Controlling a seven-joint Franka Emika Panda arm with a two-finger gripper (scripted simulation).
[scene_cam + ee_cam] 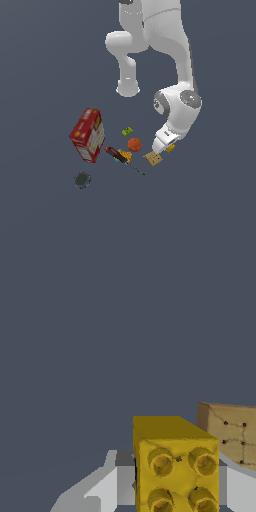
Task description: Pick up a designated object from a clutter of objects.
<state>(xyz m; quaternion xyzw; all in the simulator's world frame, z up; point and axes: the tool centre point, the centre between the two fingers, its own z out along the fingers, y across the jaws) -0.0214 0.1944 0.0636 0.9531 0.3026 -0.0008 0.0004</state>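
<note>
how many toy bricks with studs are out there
2. The yellow brick sits between the fingers of the gripper, beside the tan block. The green brick lies alone near the orange ball. The arm could hide more.

The tan square block [153, 159] lies just beside the gripper [164, 148], crowding it on the exterior view's left, with the orange ball [134, 144] and screwdriver [121, 158] beyond. To the block's right, bare floor lies open.
</note>
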